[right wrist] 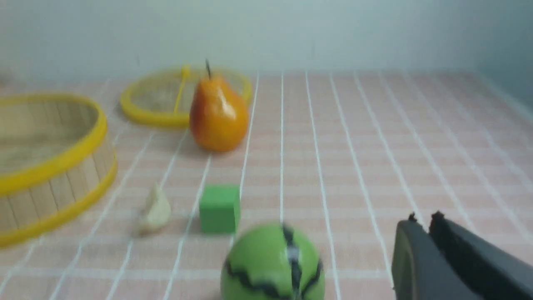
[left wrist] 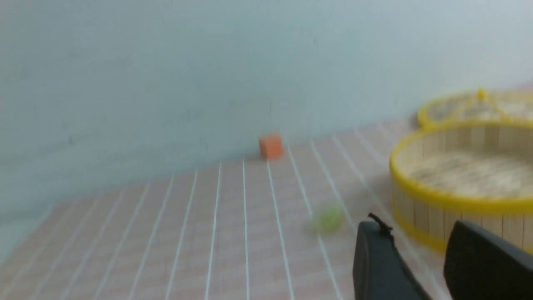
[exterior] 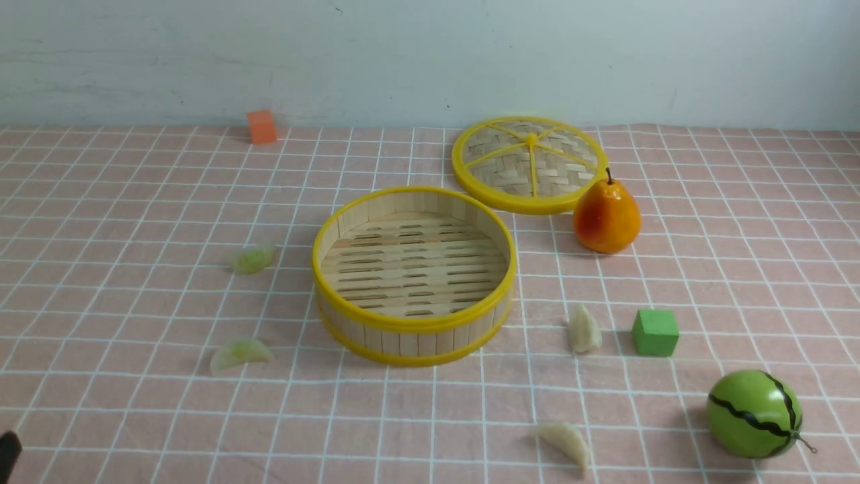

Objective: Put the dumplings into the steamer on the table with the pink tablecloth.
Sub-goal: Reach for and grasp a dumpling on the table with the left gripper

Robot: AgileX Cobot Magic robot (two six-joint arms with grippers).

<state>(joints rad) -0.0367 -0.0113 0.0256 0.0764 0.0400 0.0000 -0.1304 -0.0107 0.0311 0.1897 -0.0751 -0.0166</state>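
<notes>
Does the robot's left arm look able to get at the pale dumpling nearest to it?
Probably yes: the dumpling lies in the open on the cloth, apart from the steamer, with nothing on it.

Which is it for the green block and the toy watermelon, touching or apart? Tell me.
Apart. The front view shows it plainly: bare tablecloth lies between the green block and the toy watermelon.

The orange, glossy, pear-shaped fruit (right wrist: 218,112) stands before the round, woven, yellow-rimmed lid (right wrist: 156,102); the green cube (right wrist: 220,209) sits between a cream-white, crescent-shaped dumpling (right wrist: 156,211) and the round, black-striped green melon (right wrist: 272,262) (partly cut off).
</notes>
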